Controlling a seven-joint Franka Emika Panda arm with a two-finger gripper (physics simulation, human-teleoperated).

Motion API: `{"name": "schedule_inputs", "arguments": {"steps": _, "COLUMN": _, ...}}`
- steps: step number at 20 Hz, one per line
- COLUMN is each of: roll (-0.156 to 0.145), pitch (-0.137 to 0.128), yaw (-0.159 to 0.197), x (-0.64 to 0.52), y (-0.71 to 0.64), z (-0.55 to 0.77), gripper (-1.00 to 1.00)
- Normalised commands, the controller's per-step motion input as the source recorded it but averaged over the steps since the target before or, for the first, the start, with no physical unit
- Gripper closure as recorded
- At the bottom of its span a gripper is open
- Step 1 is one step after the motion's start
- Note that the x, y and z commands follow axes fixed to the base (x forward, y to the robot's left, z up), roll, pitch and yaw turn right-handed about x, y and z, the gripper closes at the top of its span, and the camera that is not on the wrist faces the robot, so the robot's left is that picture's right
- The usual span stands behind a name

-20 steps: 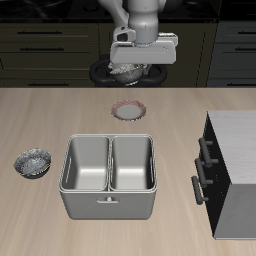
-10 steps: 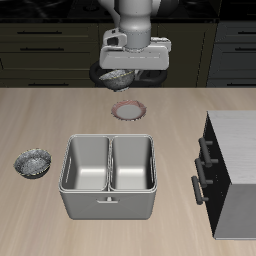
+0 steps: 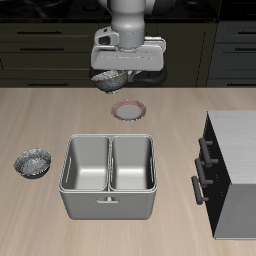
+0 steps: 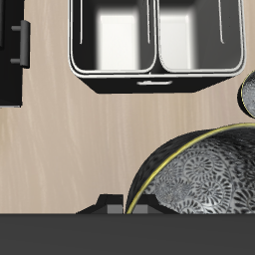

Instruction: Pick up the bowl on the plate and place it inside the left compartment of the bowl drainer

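Bowl [image 3: 113,77] hanging in hand [image 3: 122,72], fingers pinching its rim, lifted clear above empty plate [image 3: 131,109] at back of desk [image 3: 40,120]. Risk: rim pinch slipping during carry, bowl tipping or dropping short of drainer [image 3: 108,176], or landing in wrong well instead of left compartment [image 3: 132,163]. Versus half second ago: hand drifting slightly sideways, bowl sitting marginally lower.

mottled silver-grey bowl [image 4: 204,177], pinkish-red-rimmed white plate [image 3: 130,109], light grey bowl drainer [image 3: 108,205], dark grey cabinet [image 3: 236,170]
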Motion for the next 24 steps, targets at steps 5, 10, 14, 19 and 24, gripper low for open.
{"name": "schedule_inputs", "arguments": {"steps": 5, "roll": -0.022, "pitch": 0.0, "yaw": 0.004, "x": 0.36, "y": -0.26, "z": 0.03, "gripper": 1.0}}
{"name": "schedule_inputs", "arguments": {"steps": 10, "roll": 0.016, "pitch": 0.01, "yaw": 0.018, "x": 0.38, "y": -0.12, "z": 0.07, "gripper": 1.0}}
{"name": "schedule_inputs", "arguments": {"steps": 14, "roll": -0.031, "pitch": 0.032, "yaw": 0.012, "x": 0.45, "y": -0.15, "z": 0.06, "gripper": 1.0}}
{"name": "schedule_inputs", "arguments": {"steps": 19, "roll": 0.01, "pitch": 0.011, "yaw": 0.005, "x": 0.36, "y": 0.01, "z": 0.06, "gripper": 1.0}}
{"name": "schedule_inputs", "arguments": {"steps": 24, "roll": 0.035, "pitch": 0.013, "yaw": 0.049, "x": 0.35, "y": 0.05, "z": -0.07, "gripper": 1.0}}
